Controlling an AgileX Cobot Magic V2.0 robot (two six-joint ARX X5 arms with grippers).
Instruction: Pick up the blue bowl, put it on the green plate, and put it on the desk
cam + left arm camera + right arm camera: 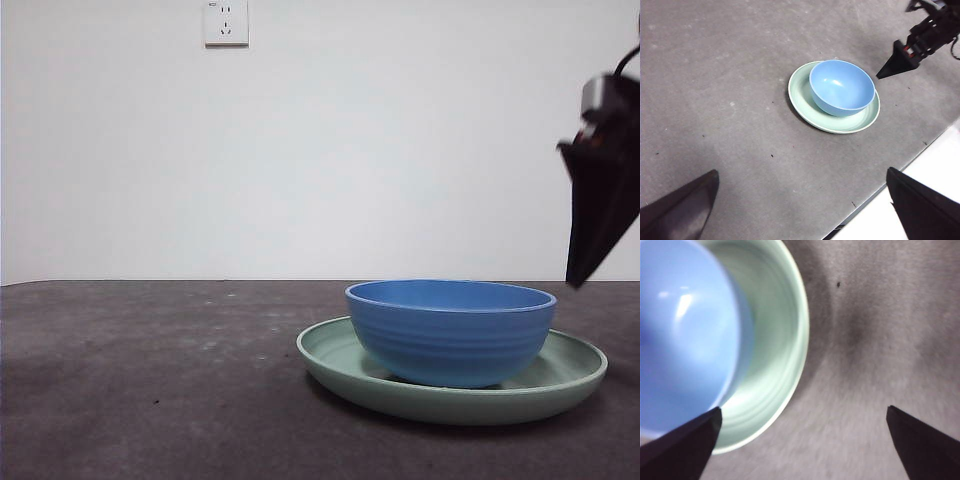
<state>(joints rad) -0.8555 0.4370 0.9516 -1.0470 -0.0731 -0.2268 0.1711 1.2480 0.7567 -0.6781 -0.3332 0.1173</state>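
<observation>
Blue bowl (451,332), round, deep and matte with faint ridges on its outer wall, sits upright inside the pale mint-green round plate (565,375), which lies flat on the dark grey, speckled worktop (150,380). The bowl rests off-centre, closer to one side of the plate's raised rim. The right pincer (800,445) hangs in the air just beside the plate, above bare worktop at its rim, jaws spread wide and holding nothing; in the front view it appears as a dark pointed shape at the right edge, higher than the bowl. The left pincer (802,207) waits well apart from the dishes, high over the worktop, jaws likewise spread and empty. A white wall socket (226,22) is visible on the pale wall behind. Judging by this layout, the bowl-on-plate step looks complete, and the remaining step is setting things on the worktop. The next move probably calls for the right pincer to come down over a rim and close on it firmly without tipping the stack.
</observation>
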